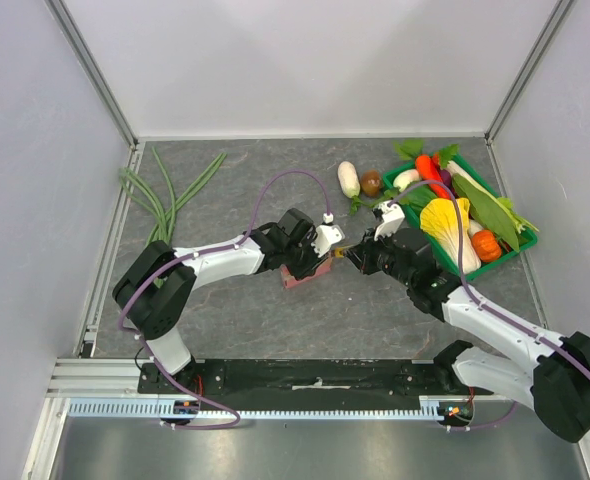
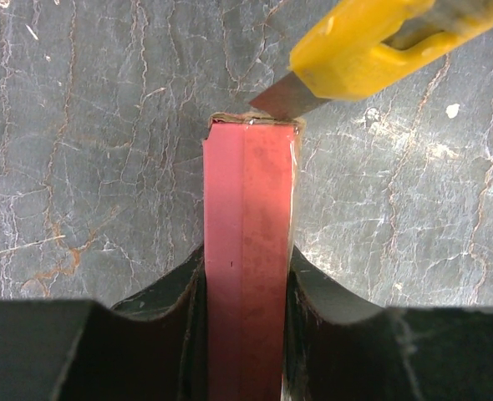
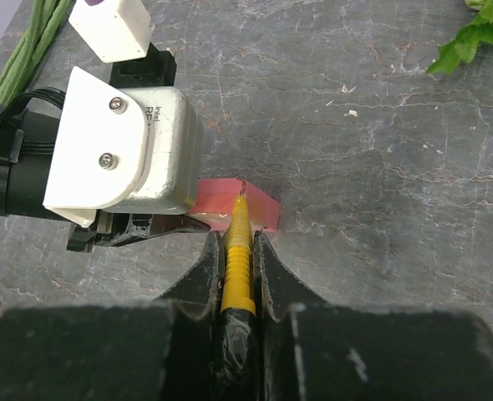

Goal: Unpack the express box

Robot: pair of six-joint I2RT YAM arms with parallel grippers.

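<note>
A grey, stone-patterned table point(image 1: 275, 310) holds two robot arms that meet near its middle. A green tray point(image 1: 516, 254) heaped with vegetables sits at the far right, and a few long green beans point(image 1: 165, 195) lie at the far left.

The left gripper point(image 2: 246, 280) is closed on the express box point(image 2: 248, 217), a small pink-red carton. Its two dark fingers press the long sides, and the box points away from the wrist and rests low on the table. The right gripper point(image 3: 238, 267) is clamped tight around the handle of a yellow utility knife point(image 2: 372, 50), with no gap showing between fingers and handle. A short length of grey blade point(image 2: 284, 96) sticks out of the knife's yellow body.

The task looks to be at an early stage. The box appears closed, with glossy tape still along its top face, and nothing has come out of it. The end must still be slit, the flap opened and the contents removed.

The knife comes in from the box's far right. Its blade lies against the far end edge, with the tip near the middle of that edge. Whether it has bitten into the tape cannot be told.
</note>
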